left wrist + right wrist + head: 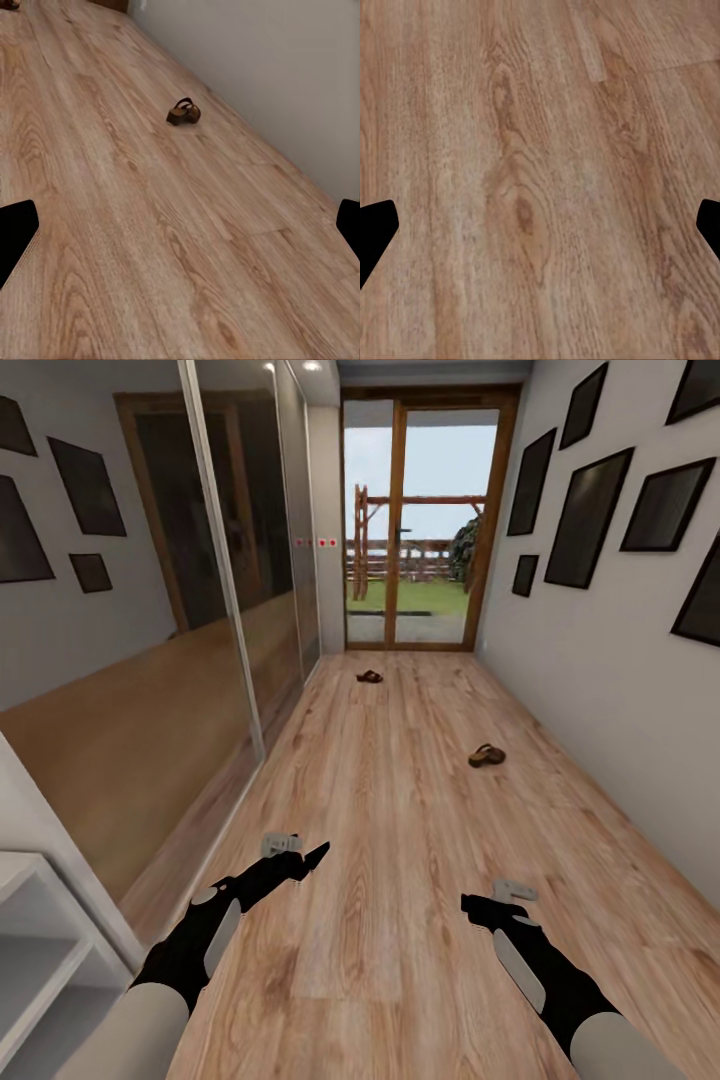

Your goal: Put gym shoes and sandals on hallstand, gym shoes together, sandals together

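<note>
Rolling down the corridor, both grippers are spread wide and carrying nothing: left gripper, right gripper, held low over the floor. Near sandal sits toward the right wall, far sandal lies by the glass door, well apart. My guess for doing this well: drive right up, square on the near sandal, then lower one arm. Left wrist view shows that sandal lying flat near the wall. Rack pokes in at the head view's lower left.
</note>
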